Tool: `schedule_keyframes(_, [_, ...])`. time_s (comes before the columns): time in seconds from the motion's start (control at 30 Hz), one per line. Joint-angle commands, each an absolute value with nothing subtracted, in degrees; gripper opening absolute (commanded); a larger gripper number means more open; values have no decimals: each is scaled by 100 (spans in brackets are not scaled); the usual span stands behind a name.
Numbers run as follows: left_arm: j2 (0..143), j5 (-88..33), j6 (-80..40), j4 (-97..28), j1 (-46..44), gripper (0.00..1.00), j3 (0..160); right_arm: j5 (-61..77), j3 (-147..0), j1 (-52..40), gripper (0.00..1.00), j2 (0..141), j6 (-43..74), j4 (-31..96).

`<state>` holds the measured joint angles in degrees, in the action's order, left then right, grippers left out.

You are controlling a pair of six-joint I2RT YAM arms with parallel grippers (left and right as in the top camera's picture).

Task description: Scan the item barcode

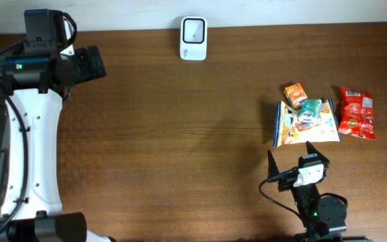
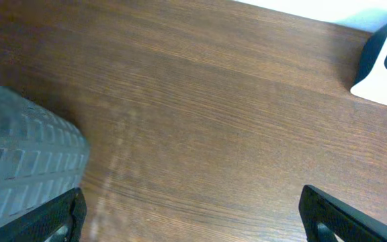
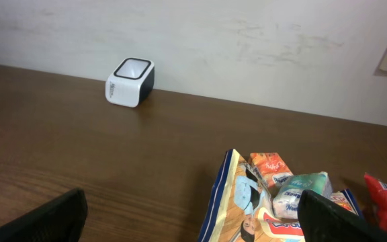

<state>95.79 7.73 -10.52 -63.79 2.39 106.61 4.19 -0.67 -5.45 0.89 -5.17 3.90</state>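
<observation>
Well left of the scanner [image 1: 193, 38], the left gripper [image 1: 91, 62] gapes wide, empty. The scanner is a rounded white plastic box on the woodgrain table [image 1: 180, 148]. Far right of it, the right gripper [image 1: 292, 158] spreads empty near 4 glossy, crinkled snack packets [image 1: 314, 117].

At nine o'clock in the overhead view we see our left arm's long white curved plastic link [image 1: 35, 154]. A thin black cable [image 1: 24, 161] runs along it, and above sit black boxy joint housings [image 1: 52, 64] with a small green light [image 1: 20, 66]. At five o'clock is our right arm's compact black body [image 1: 321, 210], with a white block [image 1: 306, 175] and matte black wedge-shaped fingers [image 3: 42, 218].
</observation>
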Motion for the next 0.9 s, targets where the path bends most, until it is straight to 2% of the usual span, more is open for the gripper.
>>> schedule_keyframes(0.0, [8560, 1251, -1020, -5859, 121, 99, 9974, 410, -32, -593, 99, 25, -556, 412])
schedule_keyframes(0.13, [7210, 1107, -1020, -4248, 123, 99, 8176, 410, -32, -593, 99, 25, -556, 412])
schedule_keyframes(0.47, [3269, 204, -613, 104, 165, 99, 2290, 410, -32, -593, 99, 25, -556, 414])
schedule_keyframes(0.63, [1872, 187, -434, 687, 165, 99, 829, 408, -32, -593, 99, 25, -558, 414])
schedule_keyframes(0.77, [1033, 185, -344, 661, 167, 99, 285, 410, -32, -593, 99, 25, -558, 414])
schedule_keyframes(0.87, [661, 296, -329, 185, 167, 99, 196, 410, -32, -593, 99, 25, -558, 414])
